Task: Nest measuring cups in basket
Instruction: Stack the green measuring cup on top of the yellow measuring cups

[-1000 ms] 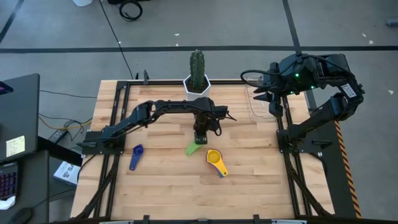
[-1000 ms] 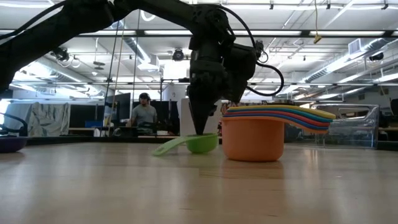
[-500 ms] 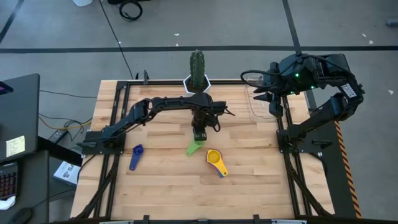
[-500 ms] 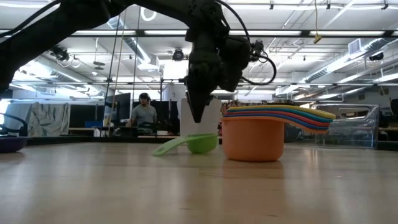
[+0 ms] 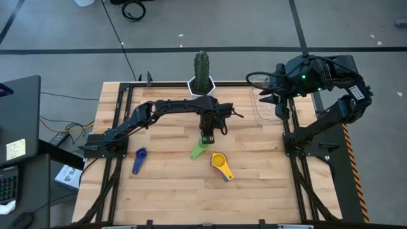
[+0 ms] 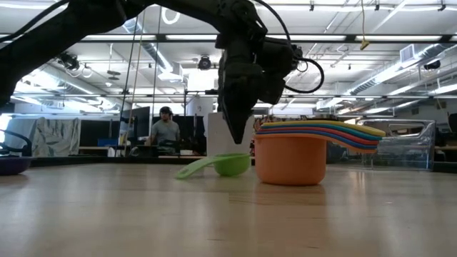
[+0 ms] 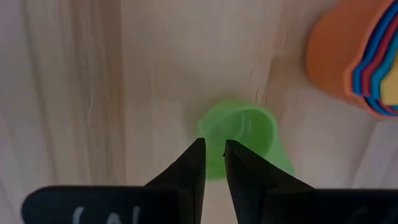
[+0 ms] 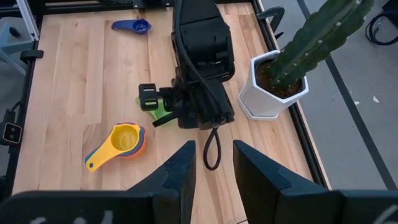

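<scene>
A green measuring cup [image 7: 239,134] rests on its base on the table, its handle [image 6: 189,171] slanting down to the wood. My left gripper [image 6: 238,141] hangs just above its bowl, pointing down, with a narrow gap between the fingers and nothing in it. To the right stands a stack of nested cups [image 5: 219,162], orange at the bottom [image 6: 291,158] and yellow on top. A blue cup [image 5: 140,154] lies apart at the near left. My right gripper [image 8: 214,149] waits open, high over the clear basket [image 5: 264,103] at the far right.
A white pot with a green cactus [image 5: 201,83] stands at the far edge, behind my left arm. Black rails [image 5: 117,127] run along the table's left and right sides. Bare wood lies along the near edge [image 5: 203,197]. A person sits far off in the room [image 6: 166,132].
My left gripper has risen from the green cup's bowl and now hangs clear above it, tipped a little differently, its finger gap unchanged. The green cup has stayed where it was.
</scene>
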